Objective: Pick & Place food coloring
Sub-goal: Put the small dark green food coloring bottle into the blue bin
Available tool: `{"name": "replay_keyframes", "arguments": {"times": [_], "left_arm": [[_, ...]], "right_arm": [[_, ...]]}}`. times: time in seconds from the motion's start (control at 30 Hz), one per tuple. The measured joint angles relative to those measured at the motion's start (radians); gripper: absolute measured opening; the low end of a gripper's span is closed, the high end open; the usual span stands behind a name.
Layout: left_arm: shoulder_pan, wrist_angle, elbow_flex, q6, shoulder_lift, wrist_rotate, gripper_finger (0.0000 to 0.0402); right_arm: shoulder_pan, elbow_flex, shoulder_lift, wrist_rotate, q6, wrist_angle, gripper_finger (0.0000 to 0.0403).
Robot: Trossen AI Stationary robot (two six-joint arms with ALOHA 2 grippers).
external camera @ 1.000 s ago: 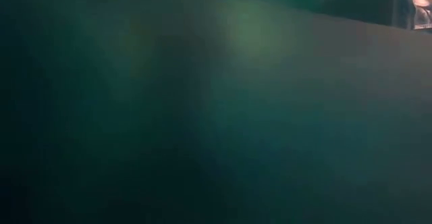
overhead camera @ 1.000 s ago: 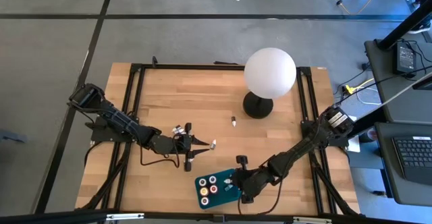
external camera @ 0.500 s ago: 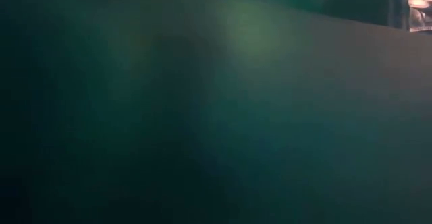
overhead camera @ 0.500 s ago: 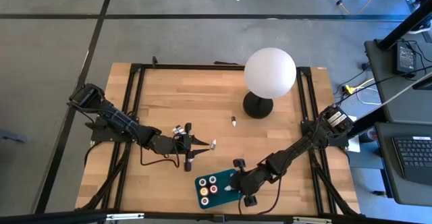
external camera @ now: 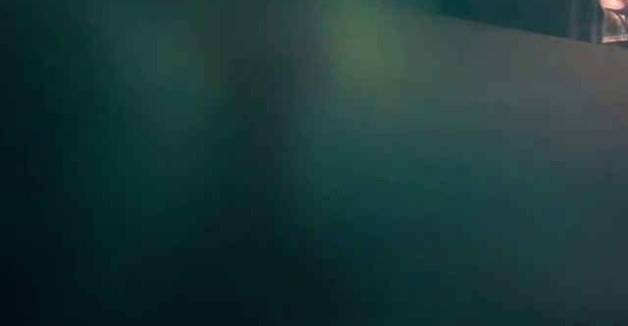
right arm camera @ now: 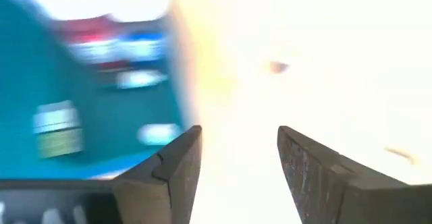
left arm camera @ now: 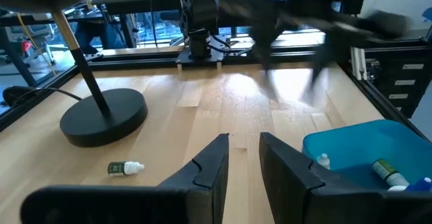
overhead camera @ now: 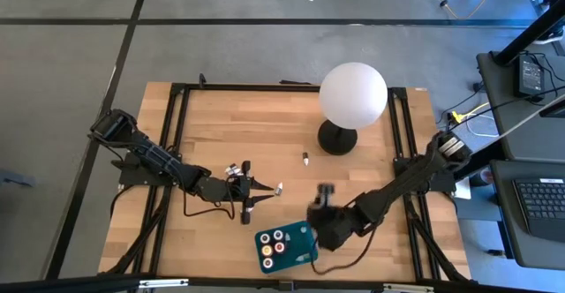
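Little food coloring pots (overhead camera: 273,243) sit in the teal tray (overhead camera: 300,251) near the front edge of the table (overhead camera: 221,125), round tops showing red, yellow and dark from above. Seen from the left wrist instead: small bottles lying on their sides in that tray, one white-capped (left arm camera: 323,160), one green (left arm camera: 387,173). One more tiny bottle (overhead camera: 305,159) lies alone on the wood, near the black base of the white globe lamp (overhead camera: 353,93); up close, greenish with a white cap (left arm camera: 125,168).

Right gripper (overhead camera: 321,218) just beside the tray's right end, blurred from above. Its own wrist view shows the fingers (right arm camera: 169,170): spread apart, holding nothing, over the tray's edge and bright wood.

Left gripper (overhead camera: 265,189) waits left of the tray, above the wood. Fingers (left arm camera: 209,163) a little apart, with nothing between them.

Low view: filled with dark teal, nothing else to make out.
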Motion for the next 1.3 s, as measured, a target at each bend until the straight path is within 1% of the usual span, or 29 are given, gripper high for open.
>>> {"name": "replay_keyframes", "arguments": {"times": [0.1,0.13,0.23,0.33,0.4,0.47,0.53,0.7,0.87,0.97,1.03,1.1,1.2,1.3], "left_arm": [[0.0,-0.002,0.0,-0.003,0.0,0.0,0.0083],[0.0,-0.002,0.0,-0.005,0.0,0.0,0.0084],[0.0,-0.01,0.0,-0.007,0.0,-0.001,0.0083],[0.0,-0.025,0.0,-0.007,0.0,-0.001,0.0081],[0.0,-0.027,0.0,-0.008,0.0,-0.001,0.008],[0.0,-0.031,0.0,-0.008,0.0,-0.002,0.008],[0.0,-0.031,0.0,-0.008,0.0,-0.003,0.008],[0.0,-0.033,0.0,-0.008,0.0,-0.003,0.008],[0.0,-0.034,0.0,-0.008,0.0,-0.004,0.0082],[0.0,-0.036,0.0,-0.008,0.0,-0.004,0.008],[0.0,-0.039,0.0,-0.008,0.0,-0.004,0.0079],[0.0,-0.04,0.0,-0.008,0.0,-0.004,0.0079],[0.0,-0.04,0.0,-0.008,0.0,-0.001,0.0082],[0.0,-0.04,0.0,-0.008,0.0,0.001,0.0083]], "right_arm": [[-0.002,-0.028,-0.064,0.235,0.165,-0.119,0.0194],[-0.003,-0.048,-0.086,0.278,0.223,-0.158,0.0193],[-0.008,-0.143,-0.14,0.346,0.364,-0.162,0.0192],[-0.013,-0.263,-0.165,0.434,0.457,-0.084,0.0192],[-0.023,-0.329,-0.167,0.46,0.515,-0.039,0.0192],[-0.035,-0.38,-0.166,0.458,0.548,0.04,0.0192],[-0.047,-0.43,-0.164,0.451,0.542,0.13,0.0192],[-0.096,-0.537,-0.164,0.444,0.433,0.39,0.02],[-0.187,-0.618,-0.157,0.361,0.347,0.645,0.0247],[-0.24,-0.66,-0.127,0.39,0.33,0.788,0.0273],[-0.265,-0.673,-0.105,0.393,0.307,0.844,0.0284],[-0.288,-0.676,-0.075,0.387,0.305,0.854,0.0288],[-0.32,-0.659,-0.028,0.346,0.331,0.875,0.0288],[-0.342,-0.635,0.023,0.337,0.303,0.914,0.0283]]}}
